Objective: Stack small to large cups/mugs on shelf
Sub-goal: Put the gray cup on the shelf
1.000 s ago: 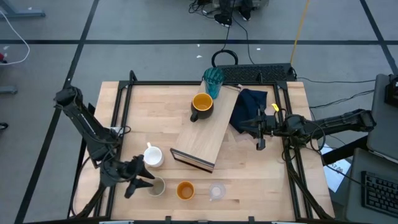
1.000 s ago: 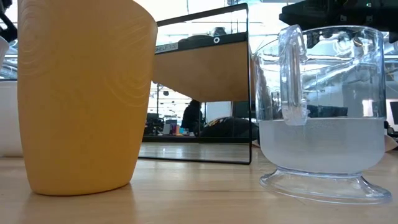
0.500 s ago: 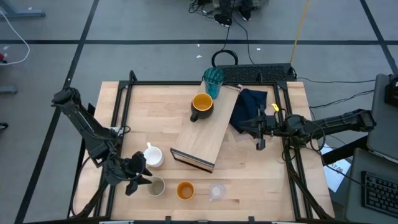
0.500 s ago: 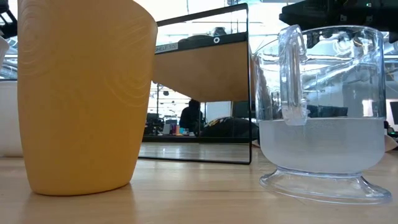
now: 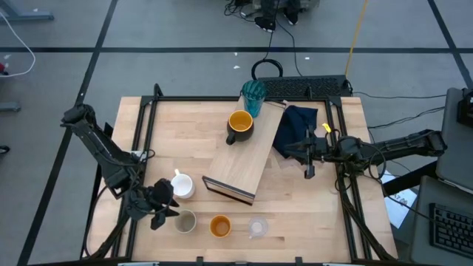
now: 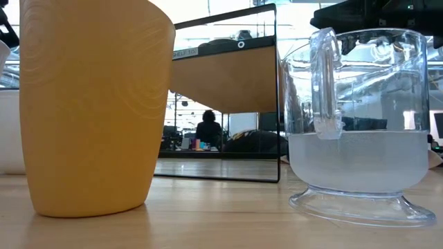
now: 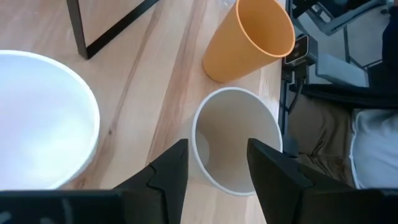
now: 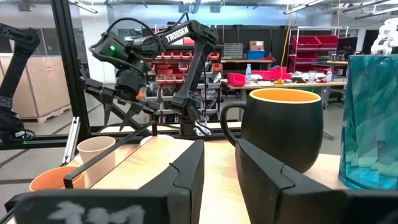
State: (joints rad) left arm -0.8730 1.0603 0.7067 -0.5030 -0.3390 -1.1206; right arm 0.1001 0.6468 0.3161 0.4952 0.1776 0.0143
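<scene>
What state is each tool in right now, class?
Left tool: open, holding nothing, poised over the beige cup.
Right tool: open, holding nothing, by the navy cloth.

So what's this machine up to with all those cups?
The left gripper hangs open just above the beige cup, apparently about to pick it up. That cup stands at the table's near edge in a row with the orange cup and the clear glass, the white mug close by. The dark mug already sits on the wooden shelf board, the teal tumbler at its far end. The right gripper waits beside the board, holding nothing.
</scene>
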